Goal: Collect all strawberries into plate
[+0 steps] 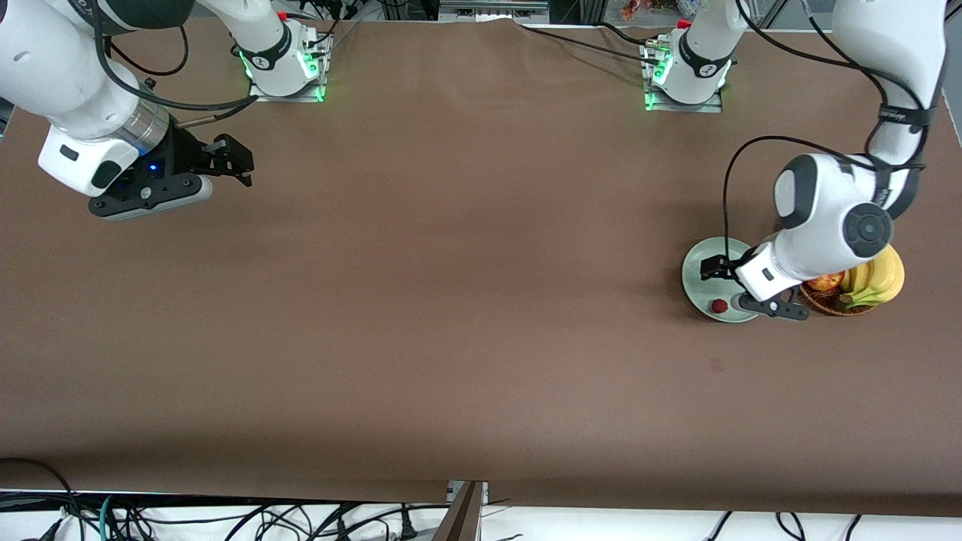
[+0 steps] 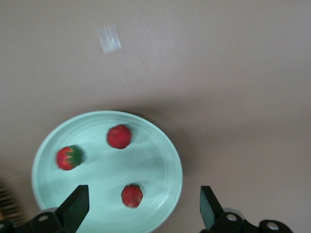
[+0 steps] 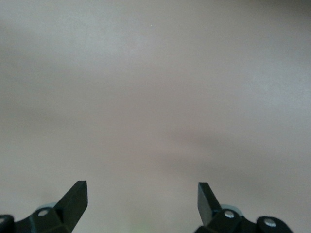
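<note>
The pale mint-green plate [image 1: 690, 272] lies on the brown table at the left arm's end, beside the basket. In the left wrist view the plate [image 2: 97, 128] holds three strawberries: one [image 2: 119, 136], one with its green top showing [image 2: 68, 158], and one [image 2: 131, 195]. In the front view only one strawberry [image 1: 719, 306] shows; the arm hides the others. My left gripper [image 1: 735, 288] hangs open and empty just above the plate [image 2: 143, 194]. My right gripper [image 1: 237, 164] waits open and empty over bare table at the right arm's end [image 3: 142, 187].
A brown wicker basket [image 1: 827, 302] with bananas [image 1: 875, 278] and a red-yellow apple [image 1: 827, 282] stands close to the plate's side toward the left arm's end. A pale tape patch [image 2: 108, 39] lies on the table near the plate.
</note>
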Controlling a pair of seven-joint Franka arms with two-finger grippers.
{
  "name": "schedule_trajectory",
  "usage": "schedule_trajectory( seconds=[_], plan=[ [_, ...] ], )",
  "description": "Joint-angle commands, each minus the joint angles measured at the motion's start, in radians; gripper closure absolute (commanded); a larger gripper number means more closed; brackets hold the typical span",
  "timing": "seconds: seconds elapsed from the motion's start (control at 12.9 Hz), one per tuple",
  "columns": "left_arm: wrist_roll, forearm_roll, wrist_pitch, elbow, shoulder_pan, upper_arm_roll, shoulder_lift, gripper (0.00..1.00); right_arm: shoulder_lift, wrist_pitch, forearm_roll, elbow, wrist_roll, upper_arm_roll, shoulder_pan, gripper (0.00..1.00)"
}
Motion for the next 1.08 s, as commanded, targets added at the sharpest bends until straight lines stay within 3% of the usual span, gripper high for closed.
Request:
schedule_trajectory(
  seconds=[0.0, 0.46, 0.62, 0.7, 1.01],
  plan=[
    [-0.007, -0.017, -0.177, 0.17, -0.012, 0.005, -0.045, 0.0, -0.009, -0.02, 0.065, 0.004, -0.011, 0.009, -0.002, 0.0],
    [-0.006, -0.008, -0.219, 0.21, -0.052, 0.039, -0.236, 0.0, -0.014, -0.046, 0.07, 0.016, -0.121, 0.019, 0.0, 0.0],
    [-0.007, -0.011, -0.286, 0.224, -0.054, 0.048, -0.276, 0.0, 0.0, -0.043, -0.021, 0.015, -0.129, -0.013, -0.012, 0.0],
    [-0.012, -0.009, -0.339, 0.256, -0.06, 0.06, -0.28, 0.0, 0.052, -0.035, -0.069, 0.017, -0.123, -0.024, -0.018, 0.0],
    [-0.239, -0.008, -0.537, 0.308, -0.092, 0.068, -0.296, 0.0, 0.049, -0.038, -0.073, 0.084, -0.139, -0.143, -0.037, 0.0]
  ],
)
